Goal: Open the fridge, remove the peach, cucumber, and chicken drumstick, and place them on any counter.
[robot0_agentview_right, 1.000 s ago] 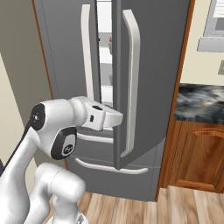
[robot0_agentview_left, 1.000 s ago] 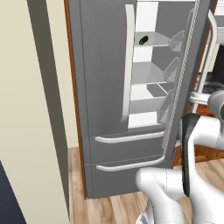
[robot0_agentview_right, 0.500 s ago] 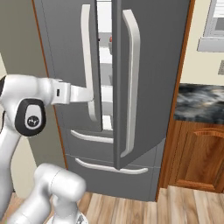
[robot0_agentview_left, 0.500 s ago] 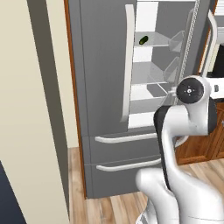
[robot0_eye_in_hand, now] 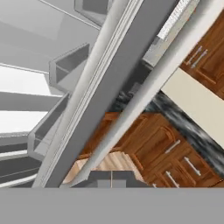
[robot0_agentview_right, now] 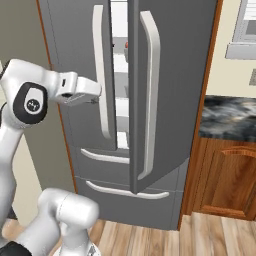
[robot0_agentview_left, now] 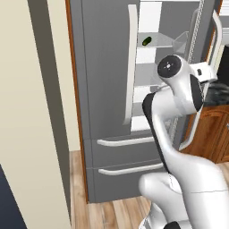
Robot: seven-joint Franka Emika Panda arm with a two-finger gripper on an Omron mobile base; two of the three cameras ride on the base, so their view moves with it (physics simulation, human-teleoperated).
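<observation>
A: How do the fridge (robot0_agentview_left: pixel 107 89) doors stand?

B: The right door (robot0_agentview_right: pixel 170 90) is swung part way out, its inner edge standing forward of the left door (robot0_agentview_left: pixel 100 76), which sits flush. Between them runs a tall lit gap with white shelves inside. Two long pale handles (robot0_agentview_right: pixel 152 100) flank that gap, and two drawers (robot0_agentview_left: pixel 127 154) lie below, each with one curved pull.

A: Where is the gripper (robot0_agentview_right: pixel 95 99)?

B: Out in front of the fridge, near the open right door's edge and handle; I cannot tell if it touches. The jaws are closed with nothing between them. In the hand view the open door's edge (robot0_eye_in_hand: pixel 109 92) and its handle (robot0_eye_in_hand: pixel 148 94) cross the picture as two slanted bars very near the camera, with door bins (robot0_eye_in_hand: pixel 70 65) to one side.

A: What food do you count?

B: One cucumber (robot0_agentview_left: pixel 146 41), a dark green stick lying on an upper shelf. One small reddish spot (robot0_agentview_right: pixel 126 45) shows high in the gap from the right base view, too small to name. I cannot pick out the drumstick.

A: Room to move?

B: A cream wall (robot0_agentview_left: pixel 31 112) closes the fridge's left side. To the right, past the open door, one marbled worktop (robot0_agentview_right: pixel 230 117) sits on brown cabinets (robot0_agentview_right: pixel 225 175), with wood floor (robot0_agentview_left: pixel 112 210) in front.
</observation>
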